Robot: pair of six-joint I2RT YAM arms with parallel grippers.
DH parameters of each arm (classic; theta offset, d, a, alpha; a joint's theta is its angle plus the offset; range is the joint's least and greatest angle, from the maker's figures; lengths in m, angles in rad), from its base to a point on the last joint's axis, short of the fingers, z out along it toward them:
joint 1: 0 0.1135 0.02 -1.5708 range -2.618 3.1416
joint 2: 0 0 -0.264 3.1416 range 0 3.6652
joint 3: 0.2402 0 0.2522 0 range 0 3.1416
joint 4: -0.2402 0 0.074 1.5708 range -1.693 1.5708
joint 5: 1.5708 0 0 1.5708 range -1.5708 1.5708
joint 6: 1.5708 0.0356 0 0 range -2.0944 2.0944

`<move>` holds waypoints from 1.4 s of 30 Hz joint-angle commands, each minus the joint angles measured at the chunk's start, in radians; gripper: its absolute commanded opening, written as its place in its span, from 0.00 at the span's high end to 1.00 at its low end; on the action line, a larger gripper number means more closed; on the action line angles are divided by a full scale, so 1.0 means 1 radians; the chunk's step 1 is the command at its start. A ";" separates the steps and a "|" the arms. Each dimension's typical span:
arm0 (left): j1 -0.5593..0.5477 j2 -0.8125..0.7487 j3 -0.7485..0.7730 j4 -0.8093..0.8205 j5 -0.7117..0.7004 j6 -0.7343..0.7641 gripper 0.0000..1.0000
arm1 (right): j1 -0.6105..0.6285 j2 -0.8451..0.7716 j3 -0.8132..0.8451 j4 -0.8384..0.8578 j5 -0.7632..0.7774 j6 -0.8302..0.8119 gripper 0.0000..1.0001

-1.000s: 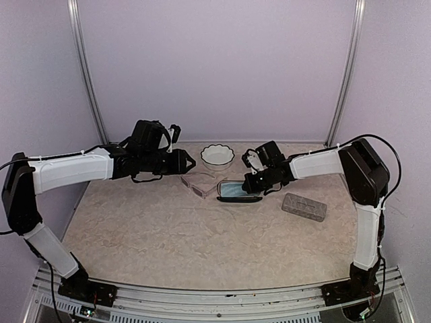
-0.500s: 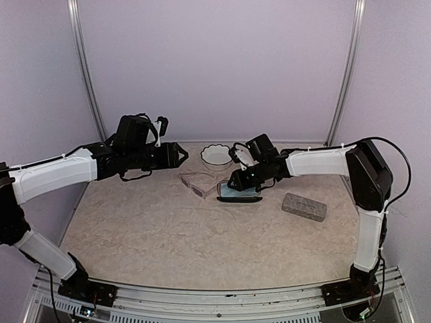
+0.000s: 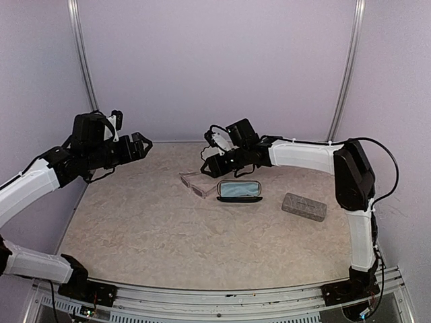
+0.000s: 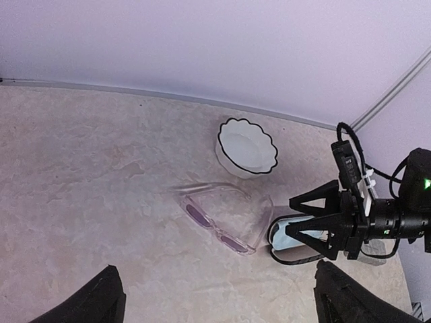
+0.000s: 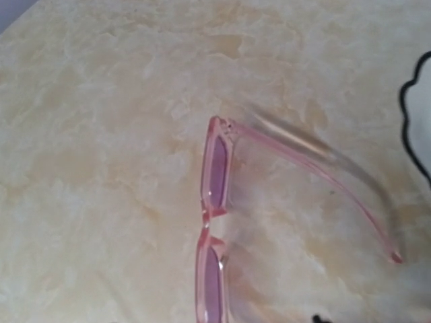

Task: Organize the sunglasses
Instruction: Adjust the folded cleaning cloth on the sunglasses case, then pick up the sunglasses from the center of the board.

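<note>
Top external: both arms are off the desk (image 3: 168, 235), and the pale pink sunglasses (image 3: 196, 185) lie loose at mid-desk.
The left gripper (image 3: 143, 142) hangs high over the far-left corner, jaws spread wide and holding nothing. The right gripper (image 3: 206, 162) hovers just behind the sunglasses, its jaws apart too, gripping nothing and clear of the frame. The sunglasses rest flat on the desk with their arms unfolded. They sit just left of an open dark-rimmed case with a teal inside (image 3: 240, 190). The left wrist view shows a white scalloped bowl (image 4: 246, 148) close behind them. A grey speckled case (image 3: 304, 206) sits closed, off to the right of the open one.
</note>
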 commanded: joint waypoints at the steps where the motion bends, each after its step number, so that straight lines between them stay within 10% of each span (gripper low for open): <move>1: 0.050 -0.060 -0.019 -0.063 -0.017 0.031 0.03 | 0.022 0.095 0.099 -0.070 -0.001 -0.024 0.41; 21: 0.111 -0.156 -0.064 -0.106 -0.001 0.072 0.01 | 0.078 0.360 0.405 -0.266 0.120 -0.048 0.53; 42: 0.142 -0.183 -0.089 -0.100 0.023 0.074 0.01 | 0.100 0.354 0.418 -0.298 0.086 -0.072 1.00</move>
